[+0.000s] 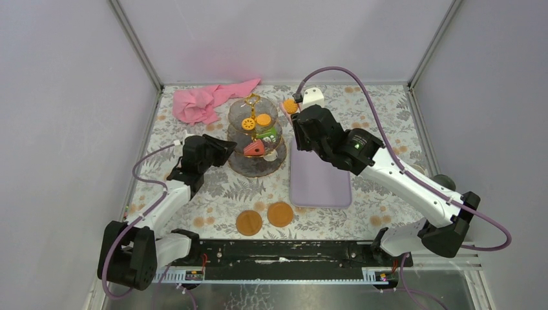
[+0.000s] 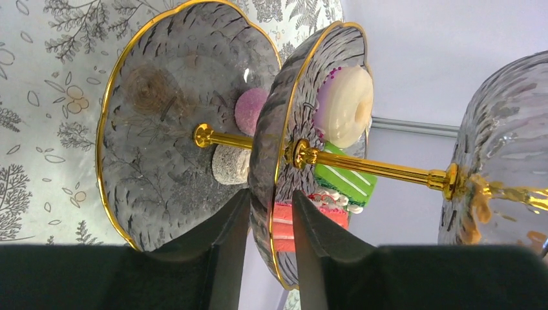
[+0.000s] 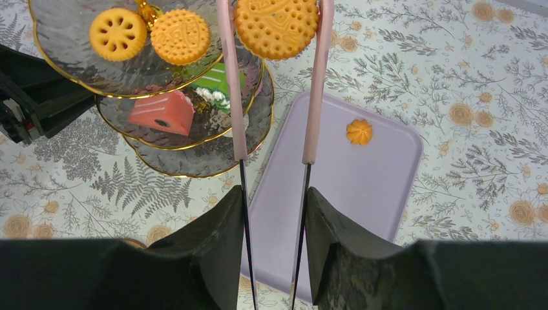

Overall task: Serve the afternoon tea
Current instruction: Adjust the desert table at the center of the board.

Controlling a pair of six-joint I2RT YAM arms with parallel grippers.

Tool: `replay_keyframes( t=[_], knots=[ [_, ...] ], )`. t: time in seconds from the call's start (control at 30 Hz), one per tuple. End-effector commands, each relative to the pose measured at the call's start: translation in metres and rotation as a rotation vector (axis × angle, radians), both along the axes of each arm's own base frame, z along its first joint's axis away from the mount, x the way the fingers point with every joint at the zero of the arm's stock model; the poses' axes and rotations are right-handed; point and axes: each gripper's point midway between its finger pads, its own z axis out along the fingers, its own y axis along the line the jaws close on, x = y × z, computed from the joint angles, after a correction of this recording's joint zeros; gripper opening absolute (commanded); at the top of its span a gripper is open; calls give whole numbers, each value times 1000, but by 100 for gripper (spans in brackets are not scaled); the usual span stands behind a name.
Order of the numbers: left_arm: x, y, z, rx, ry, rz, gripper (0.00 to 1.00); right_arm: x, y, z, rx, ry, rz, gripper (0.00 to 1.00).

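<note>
Right tool (image 3: 274, 194) is squeezing pink tongs (image 3: 315, 97) that are pinching a light, stiff orange biscuit (image 3: 276, 26) by its edges near the fragile glass stand (image 3: 71, 71) on the desk (image 3: 452, 77), left tool (image 2: 270, 200) closing around its middle-tier rim.

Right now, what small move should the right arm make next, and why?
Probably shift the tongs leftward over the stand's top tier: the biscuit they pinch hangs just beside that tier, where two biscuits already lie, and the left gripper straddles the middle tier at its rim.
</note>
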Motion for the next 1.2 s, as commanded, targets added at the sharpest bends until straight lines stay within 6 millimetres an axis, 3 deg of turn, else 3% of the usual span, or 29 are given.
replay_keyframes(
  t=[0.0,0.57,1.17],
  knots=[
    [12,-4,22,44,-56,-37,35,6,10,27,66,-62,14,24],
    [19,8,14,205,-9,-60,20,7,14,27,64,-64,26,24],
    [51,41,20,313,-5,-44,19,12,22,30,47,-71,49,24]
  ],
)
